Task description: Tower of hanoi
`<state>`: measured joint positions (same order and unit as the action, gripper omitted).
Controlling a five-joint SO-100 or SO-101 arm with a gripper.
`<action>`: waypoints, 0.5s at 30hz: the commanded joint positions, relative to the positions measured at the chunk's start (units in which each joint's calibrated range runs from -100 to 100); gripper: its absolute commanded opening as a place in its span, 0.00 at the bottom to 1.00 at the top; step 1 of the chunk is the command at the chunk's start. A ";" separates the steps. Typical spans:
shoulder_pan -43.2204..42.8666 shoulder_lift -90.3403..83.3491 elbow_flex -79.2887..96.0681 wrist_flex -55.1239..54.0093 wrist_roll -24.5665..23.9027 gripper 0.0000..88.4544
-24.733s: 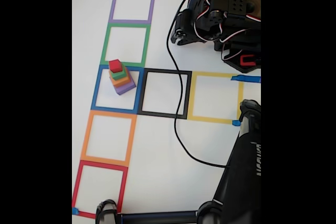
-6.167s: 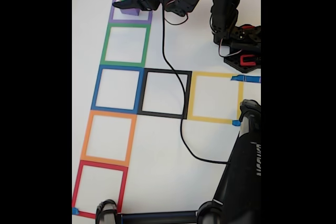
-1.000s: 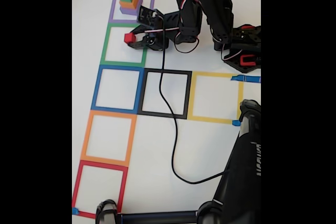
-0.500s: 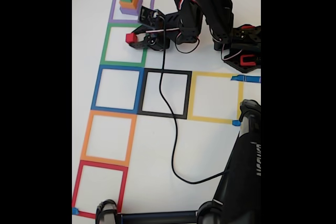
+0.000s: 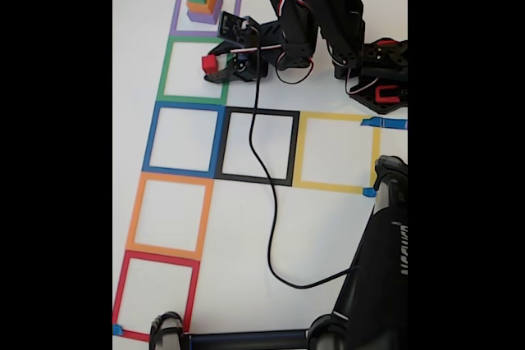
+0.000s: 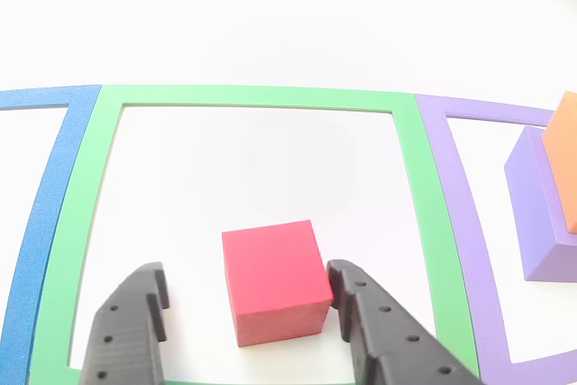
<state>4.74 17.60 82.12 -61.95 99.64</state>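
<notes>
Red, the smallest solid cube now sits on the white bench inside the green tape square. The black pincer has opened wide around it, one finger touching, so this cube looks delivered, beside the green-orange-purple block stack.

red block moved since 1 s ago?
Yes. In the fixed view the red block has shifted slightly right and down inside the green tape square, toward its right side, between the fingers of the open gripper.

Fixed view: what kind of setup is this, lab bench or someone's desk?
Likely a hobby or lab tabletop rig: a white surface marked with coloured tape squares, a small black arm, and a tripod leg at the edge.
</notes>
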 commanded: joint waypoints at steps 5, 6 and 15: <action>-0.04 -7.95 2.07 -0.96 0.36 0.27; -0.04 -9.49 2.70 -0.72 0.36 0.27; 1.49 -34.68 8.52 14.66 0.36 0.00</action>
<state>4.74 -4.52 89.29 -54.94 99.64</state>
